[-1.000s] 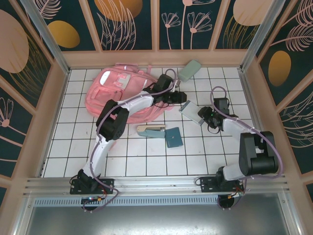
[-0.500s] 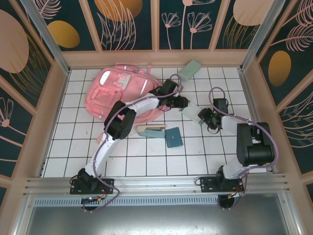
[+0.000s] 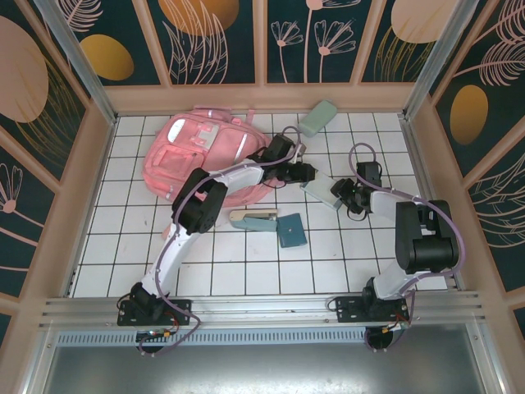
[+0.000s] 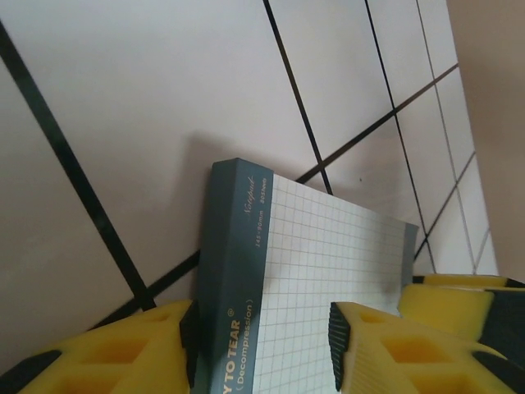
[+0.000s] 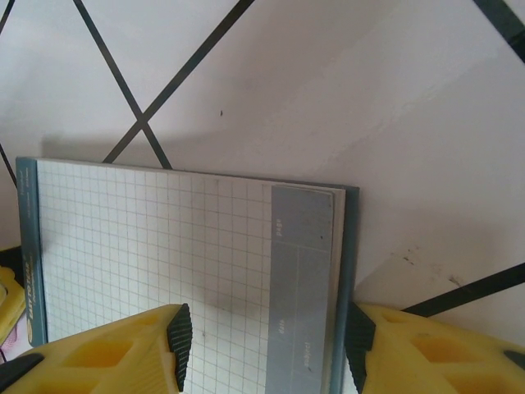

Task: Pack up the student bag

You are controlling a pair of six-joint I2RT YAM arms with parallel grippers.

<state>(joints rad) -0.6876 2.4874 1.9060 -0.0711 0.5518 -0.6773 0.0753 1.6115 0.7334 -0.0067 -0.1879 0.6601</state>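
The student bag, a big pink backpack, lies at the far left of the tiled table. A thick grid-paper notepad with a teal spine lies right of it, between both grippers. My left gripper is at its left end. In the left wrist view the left gripper is open, one pad against the notepad's teal side, the other over the page. My right gripper is at the right end. In the right wrist view the right gripper is open, one pad at the notepad's teal edge, the other over the page.
A pale green pencil case lies at the back near the wall. A grey and tan stapler-like object and a small teal booklet lie in the middle of the table. Wooden walls close in three sides.
My left gripper has moved down and slightly nearer, up to the notepad's left end, and its jaws have narrowed a little. The right gripper has moved slightly down; its elbow has swung in.
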